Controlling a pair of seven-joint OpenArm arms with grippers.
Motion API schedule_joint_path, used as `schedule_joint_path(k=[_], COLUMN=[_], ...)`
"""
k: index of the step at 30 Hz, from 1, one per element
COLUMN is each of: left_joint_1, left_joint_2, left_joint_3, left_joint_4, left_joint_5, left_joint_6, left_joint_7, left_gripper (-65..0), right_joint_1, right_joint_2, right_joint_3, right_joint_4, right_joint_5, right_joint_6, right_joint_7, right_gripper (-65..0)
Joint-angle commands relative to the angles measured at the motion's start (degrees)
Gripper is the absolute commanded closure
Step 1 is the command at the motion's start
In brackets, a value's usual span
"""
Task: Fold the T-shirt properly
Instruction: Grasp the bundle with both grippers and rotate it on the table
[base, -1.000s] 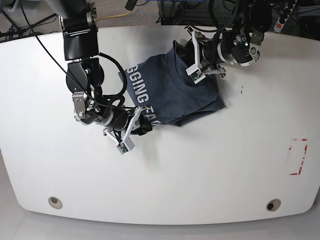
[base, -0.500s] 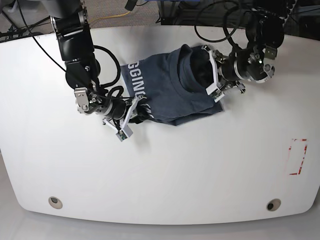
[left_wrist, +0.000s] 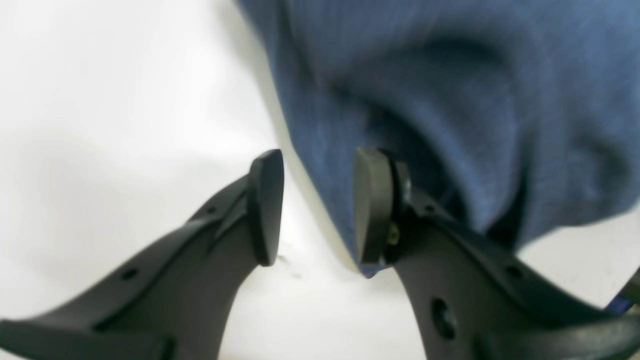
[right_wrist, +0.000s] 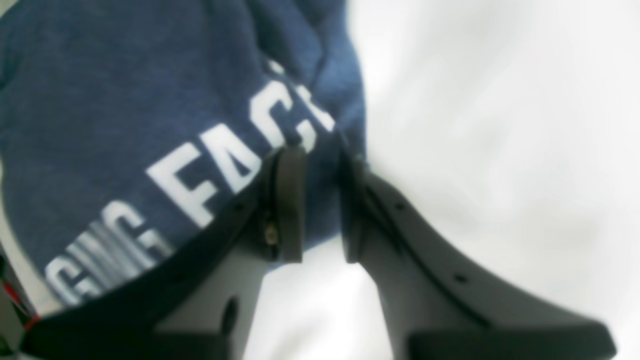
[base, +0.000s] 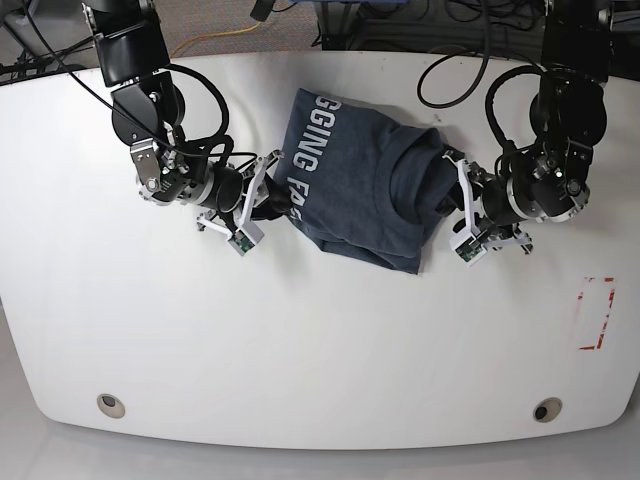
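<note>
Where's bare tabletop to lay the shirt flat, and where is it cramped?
Free: the wide near half of the table, below the T-shirt down to the two round holes, and the stretch left of the red tape rectangle. Crowded: the far middle, where the left end effector and right end effector flank the bunched shirt.

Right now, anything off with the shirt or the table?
The T-shirt is bunched and skewed between the right gripper and left gripper, lettering partly folded under. A red marking sits near the table edge. No damage visible.
</note>
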Motion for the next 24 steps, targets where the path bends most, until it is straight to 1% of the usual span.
schedule_joint_path(k=[1, 3, 5, 7, 10, 12, 14, 16, 20, 22, 24], left_joint_1=[-0.5, 1.6, 3.5, 6.3, 10.2, 13.2, 16.0, 18.8, 22.0, 22.3, 22.0], left_joint_2=[-0.8, -0.5, -0.5, -0.4, 0.2, 1.0, 1.2, 1.3, 1.6, 1.8, 2.8], left_joint_3=[-0.9, -2.4, -3.8, -5.9, -8.6, -10.5, -11.6, -11.8, -11.4, -9.2, -6.6], left_joint_4=[5.2, 7.9, 9.2, 9.6, 9.8, 10.0, 10.1, 10.1, 10.1, 9.7, 9.4], left_joint_5=[-0.3, -0.6, -2.1, -5.8, -10.6, -13.5, -16.0, -20.0, -26.2, -27.1, -25.8], left_joint_6=[0.0, -0.1, -0.9, -3.4, -5.8, -6.2, -6.3, -6.3, -6.3, -6.3, -6.2], left_joint_7=[0.8, 2.7, 3.2, 3.2, 3.1, 3.1, 3.1, 2.9, 2.8, 2.7, 1.6], left_gripper=[-21.0, -21.0, -21.0, -21.0, -21.0, -21.0, -21.0, -21.0, -21.0, -21.0, -21.0], right_joint_1=[1.0, 0.9, 1.7, 3.2, 5.3, 6.7, 8.0, 9.0, 9.2, 9.2, 9.2], right_joint_2=[0.8, 0.9, 0.9, 0.6, 0.3, 0.2, -0.8, -1.3, -1.6, -1.7, -1.7], right_joint_3=[0.4, 0.4, 0.4, 0.4, 0.3, 0.2, 0.1, 0.0, 0.0, -0.1, -0.1], right_joint_4=[5.0, 6.9, 6.8, 4.8, 0.6, -2.6, -5.5, -8.6, -11.8, -12.9, -14.0], right_joint_5=[0.8, 0.8, 0.8, 0.8, 0.8, 0.8, 0.8, 0.8, 0.8, 0.8, 0.8], right_joint_6=[0.4, 0.3, 0.3, 0.3, 0.3, 0.3, 0.3, 0.4, 0.4, 0.5, 0.6], right_joint_7=[0.3, 0.0, 0.0, 0.0, 0.3, 0.4, 1.1, 2.6, 5.3, 6.1, 6.7], right_gripper=[-11.7, -11.7, -11.9, -12.0, -11.7, -11.7, -11.7, -11.7, -11.7, -11.9, -11.9])
